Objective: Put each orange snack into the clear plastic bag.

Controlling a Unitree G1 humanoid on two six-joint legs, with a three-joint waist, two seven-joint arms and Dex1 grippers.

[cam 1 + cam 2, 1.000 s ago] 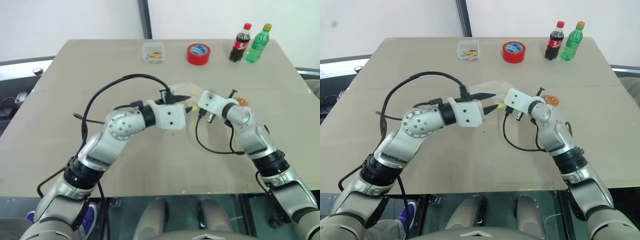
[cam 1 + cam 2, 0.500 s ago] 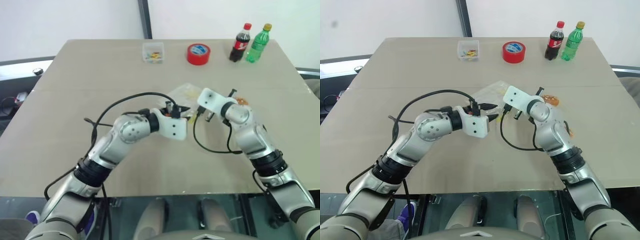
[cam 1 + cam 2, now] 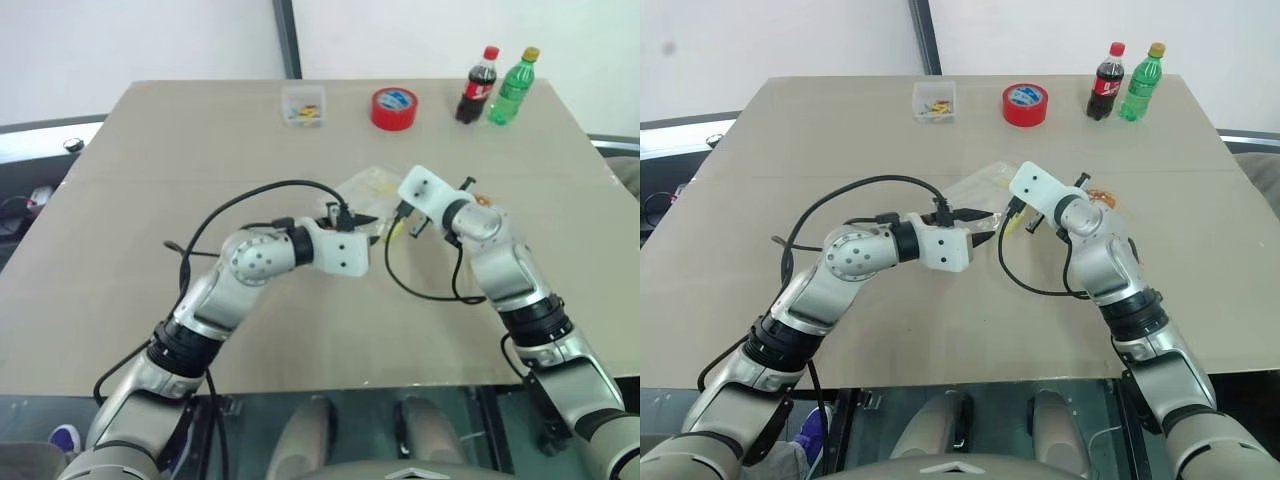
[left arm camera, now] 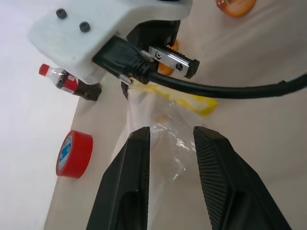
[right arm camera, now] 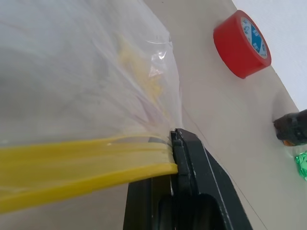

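Observation:
The clear plastic bag (image 3: 372,186) lies crumpled mid-table between my two grippers. My right gripper (image 5: 175,143) is shut on the bag's yellow seal strip (image 5: 81,165). From the other side, my left gripper (image 4: 171,135) is open, and the bag's film (image 4: 165,139) runs between its black fingers (image 4: 136,163). One orange snack (image 3: 484,201) rests on the table just beyond my right wrist, also seen as orange snack (image 4: 235,5). In the left wrist view another orange piece (image 4: 165,67) peeks out behind the right gripper's body, mostly hidden.
At the table's far edge stand a small clear box (image 3: 304,105), a red tape roll (image 3: 394,108), a cola bottle (image 3: 476,80) and a green bottle (image 3: 510,85). Black cables (image 3: 250,195) loop over both forearms.
My left arm has sunk toward the table and its gripper now sits lower at the bag. The bag has stayed about where it was. The right gripper has rolled slightly, still gripping the strip.

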